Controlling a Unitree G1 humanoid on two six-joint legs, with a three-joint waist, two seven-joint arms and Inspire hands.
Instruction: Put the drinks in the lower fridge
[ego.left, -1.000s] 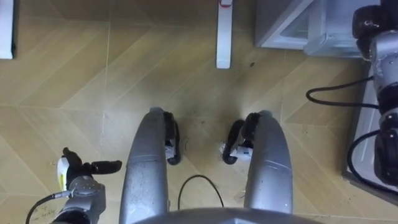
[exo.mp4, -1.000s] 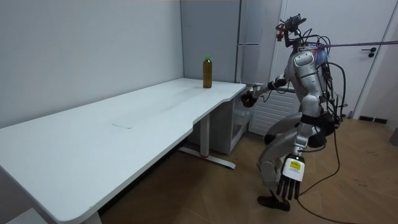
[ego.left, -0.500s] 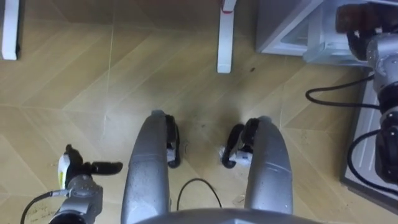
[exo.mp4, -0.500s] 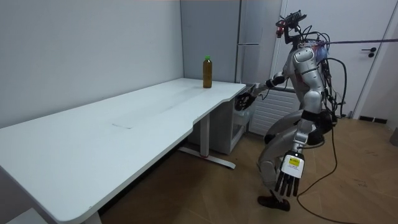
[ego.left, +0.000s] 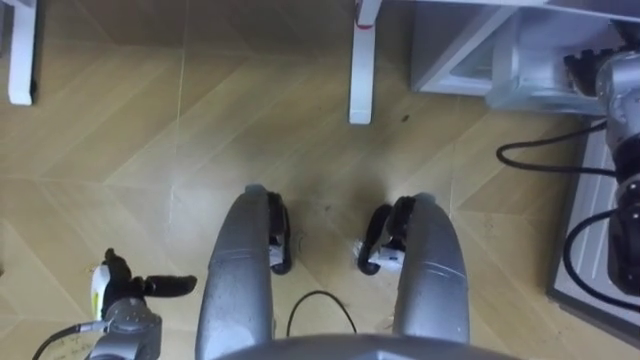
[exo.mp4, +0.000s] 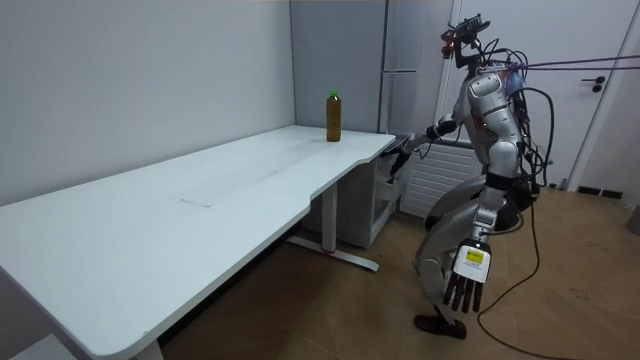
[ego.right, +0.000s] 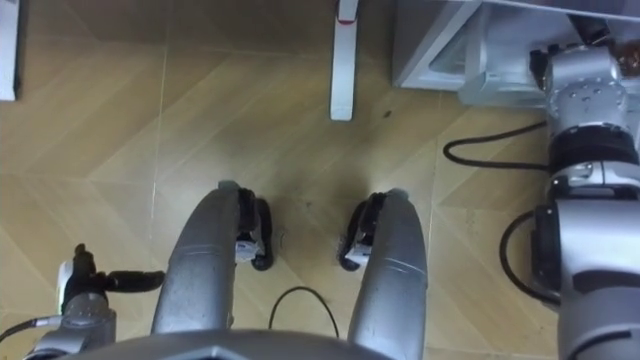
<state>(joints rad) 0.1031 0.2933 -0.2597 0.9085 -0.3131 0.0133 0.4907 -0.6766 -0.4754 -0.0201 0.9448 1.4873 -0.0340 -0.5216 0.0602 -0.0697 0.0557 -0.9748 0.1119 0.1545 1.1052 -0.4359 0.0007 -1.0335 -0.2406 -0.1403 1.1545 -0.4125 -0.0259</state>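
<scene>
A brown drink bottle (exo.mp4: 333, 116) with a green cap stands upright near the far corner of the white table (exo.mp4: 230, 190). I stand with bent knees at the table's end, facing the tall grey fridge (exo.mp4: 405, 60). My right arm reaches forward to the lower fridge's open compartment (ego.left: 465, 55). The right hand (exo.mp4: 399, 157) is there with straight fingers, and I see nothing in it. My left hand (ego.left: 128, 290) hangs low beside my left leg, open and empty, and is nearest the camera in the room view (exo.mp4: 463, 290).
The table's white leg and foot (ego.left: 360, 70) stand on the wooden floor just ahead of me. A white panel with a dark edge (ego.left: 580, 240) runs along my right side. A white door (exo.mp4: 610, 100) is behind me.
My right hand was curled at the fridge's opening a second ago and has since straightened its fingers. The left hand still hangs as it did. My head view has shifted slightly.
</scene>
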